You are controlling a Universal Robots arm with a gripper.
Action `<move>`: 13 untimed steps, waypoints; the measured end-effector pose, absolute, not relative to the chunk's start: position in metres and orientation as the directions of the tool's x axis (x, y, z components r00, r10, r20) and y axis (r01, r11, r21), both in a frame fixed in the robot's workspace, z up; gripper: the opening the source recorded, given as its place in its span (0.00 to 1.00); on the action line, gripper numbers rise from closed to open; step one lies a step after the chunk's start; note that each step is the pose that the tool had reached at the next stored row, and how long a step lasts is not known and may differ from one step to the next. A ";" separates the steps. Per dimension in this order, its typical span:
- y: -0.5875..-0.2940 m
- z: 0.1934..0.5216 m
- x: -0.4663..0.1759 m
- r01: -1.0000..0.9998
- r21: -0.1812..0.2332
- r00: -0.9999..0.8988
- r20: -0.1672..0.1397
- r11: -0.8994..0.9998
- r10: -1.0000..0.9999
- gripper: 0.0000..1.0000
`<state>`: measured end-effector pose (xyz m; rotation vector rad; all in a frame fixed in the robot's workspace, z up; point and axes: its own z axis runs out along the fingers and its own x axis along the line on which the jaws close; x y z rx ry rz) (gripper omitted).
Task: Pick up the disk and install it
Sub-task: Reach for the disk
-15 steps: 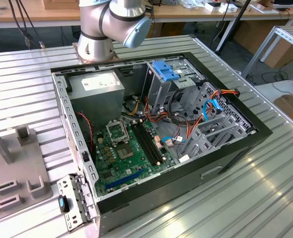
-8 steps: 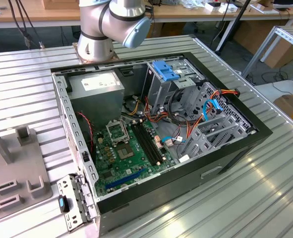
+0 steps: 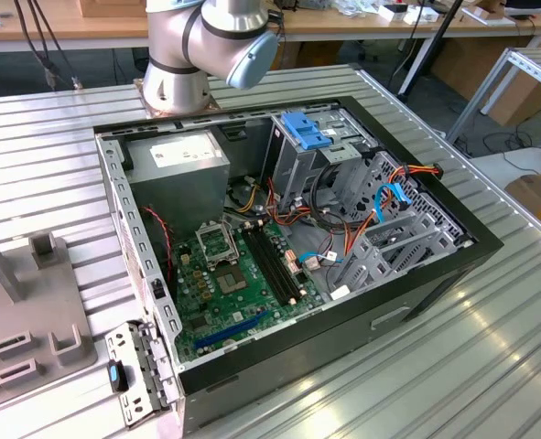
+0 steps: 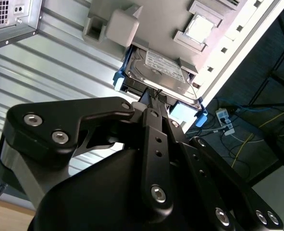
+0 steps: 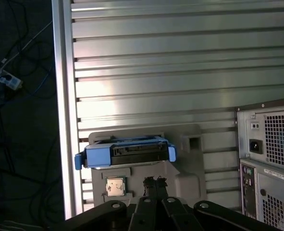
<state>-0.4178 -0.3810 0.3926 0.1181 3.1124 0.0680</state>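
Note:
The disk [image 4: 162, 71] is a silver-grey drive with a white label and blue rails. It rests in a slot of a grey fixture [image 4: 154, 21] on the ribbed metal table. In the first wrist view the disk [image 5: 126, 152] shows edge-on, its blue rails sticking out at both ends. My gripper [image 5: 154, 182] hovers just short of the disk, its two black fingertips [image 4: 151, 96] pressed together with nothing between them. In the second wrist view the tips line up with the disk's near edge.
The open computer case [image 3: 288, 247] lies on the table with a motherboard, a grey power-supply box [image 3: 178, 165] and a drive cage under a blue bracket [image 3: 307, 133]. The case's rear panel [image 5: 271, 159] is beside the fixture. A square chip [image 5: 115, 186] sits in the fixture. The table edge [image 5: 65, 96] runs close by.

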 end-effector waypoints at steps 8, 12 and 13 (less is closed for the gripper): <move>-0.369 0.393 -0.418 0.075 0.045 -0.997 -0.025 0.996 0.076 0.11; -0.369 0.393 -0.418 0.075 0.045 -0.997 -0.024 0.996 0.076 0.11; -0.369 0.393 -0.418 0.075 0.045 -0.997 -0.024 0.996 0.076 0.11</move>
